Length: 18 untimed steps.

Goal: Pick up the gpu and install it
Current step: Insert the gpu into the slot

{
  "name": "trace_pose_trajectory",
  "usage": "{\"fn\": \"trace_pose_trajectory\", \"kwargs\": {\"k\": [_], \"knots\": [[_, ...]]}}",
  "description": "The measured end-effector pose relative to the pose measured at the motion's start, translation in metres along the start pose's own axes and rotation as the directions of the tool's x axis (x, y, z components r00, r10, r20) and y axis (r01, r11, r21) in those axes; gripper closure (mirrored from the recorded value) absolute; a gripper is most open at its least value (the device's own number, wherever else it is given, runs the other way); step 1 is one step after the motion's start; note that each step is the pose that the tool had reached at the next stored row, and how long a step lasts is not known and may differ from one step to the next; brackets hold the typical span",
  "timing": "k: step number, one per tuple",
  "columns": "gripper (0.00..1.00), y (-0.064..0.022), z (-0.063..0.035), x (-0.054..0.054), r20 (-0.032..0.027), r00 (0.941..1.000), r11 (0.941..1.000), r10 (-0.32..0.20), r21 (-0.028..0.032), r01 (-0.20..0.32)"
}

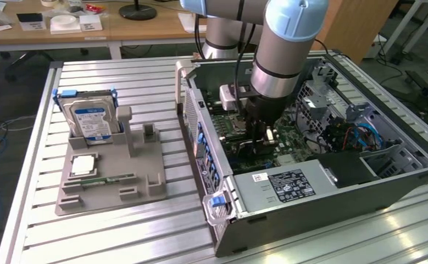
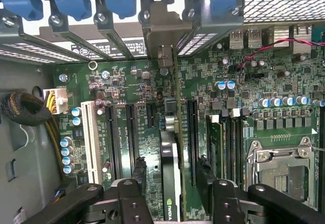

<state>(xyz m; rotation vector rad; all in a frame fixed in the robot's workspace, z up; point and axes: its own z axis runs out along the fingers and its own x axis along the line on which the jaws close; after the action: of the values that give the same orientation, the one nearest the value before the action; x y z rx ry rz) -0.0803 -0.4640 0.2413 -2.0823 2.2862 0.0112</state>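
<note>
In the wrist view the gpu [image 2: 170,148] stands on edge on the motherboard [image 2: 137,132], seen as a thin dark strip. Its silver end bracket [image 2: 163,31] sits against the case's rear slot frame. My gripper [image 2: 171,176] straddles the card, with a black finger [image 2: 139,176] on one side, the other finger [image 2: 203,176] on the far side, and a small gap showing between each finger and the card. In the exterior view the gripper [image 1: 260,144] reaches straight down into the open computer case [image 1: 309,187], low over the motherboard.
A grey fixture [image 1: 111,176] at the exterior view's left holds the silver hard drive [image 1: 90,118], a memory stick [image 1: 107,180] and a small square chip [image 1: 82,164]. Inside the case, blue slot latches [image 2: 76,0], a white slot [image 2: 91,137], the CPU socket [image 2: 282,158] and a cable bundle [image 2: 25,109] surround the card.
</note>
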Motion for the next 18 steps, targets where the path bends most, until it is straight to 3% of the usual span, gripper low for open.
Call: {"fn": "trace_pose_trajectory", "kwargs": {"k": [5, 18], "knots": [[0.48, -0.0002, -0.0064, 0.0, -0.0001, 1.0, 1.0, 0.0, 0.0001, 0.0], [0.48, -0.0014, -0.0502, -0.002, -0.0028, 1.0, 1.0, 0.0, 0.0004, 0.0]]}}
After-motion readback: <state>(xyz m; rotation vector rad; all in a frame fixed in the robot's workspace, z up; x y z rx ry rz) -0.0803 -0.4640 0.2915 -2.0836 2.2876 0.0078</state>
